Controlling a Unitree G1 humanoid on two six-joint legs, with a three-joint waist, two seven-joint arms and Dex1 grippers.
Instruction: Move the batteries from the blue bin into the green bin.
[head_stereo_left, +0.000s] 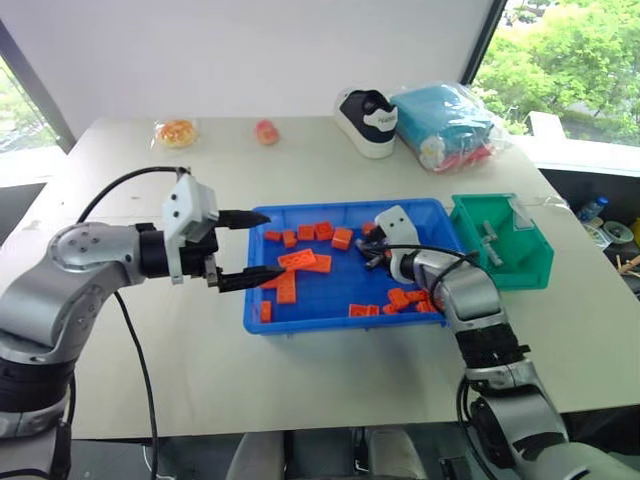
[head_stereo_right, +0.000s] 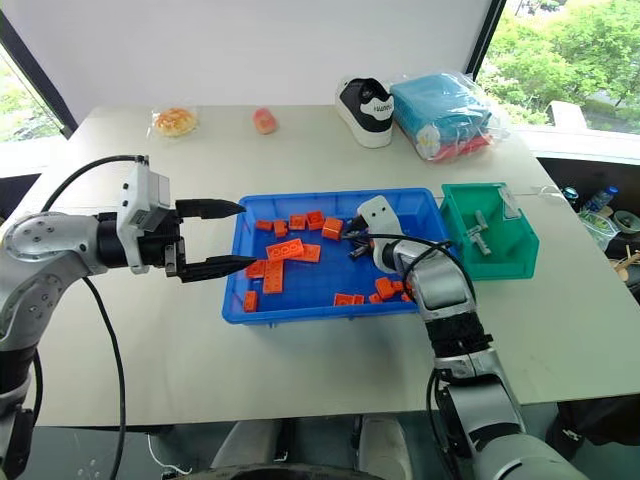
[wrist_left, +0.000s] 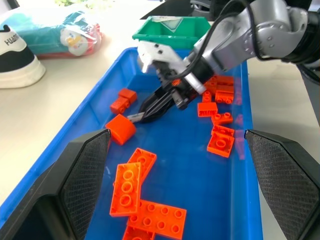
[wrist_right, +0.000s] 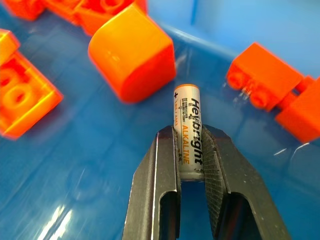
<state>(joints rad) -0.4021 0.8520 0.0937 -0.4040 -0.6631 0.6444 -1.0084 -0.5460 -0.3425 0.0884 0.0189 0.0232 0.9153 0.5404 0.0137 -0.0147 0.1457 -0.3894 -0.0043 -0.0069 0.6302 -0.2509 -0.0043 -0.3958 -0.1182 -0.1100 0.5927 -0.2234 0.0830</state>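
Right gripper (wrist_right: 189, 160): clamped on a battery (wrist_right: 187, 127) down in the blue bin (head_stereo_left: 300, 322) — not lifted clear yet, I'd say.
Left gripper (head_stereo_left: 248, 247): jaws wide apart, holding nothing, poised at the bin's left rim.
Orange bricks (head_stereo_left: 300, 262): scattered round the pinch.
Green bin (head_stereo_left: 530, 268): just beside the blue one — batteries (head_stereo_left: 490, 240) already inside.
Remaining: carry this one across.

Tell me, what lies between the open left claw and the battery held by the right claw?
In the left wrist view, orange bricks on the blue bin floor lie between the left claw and the battery.
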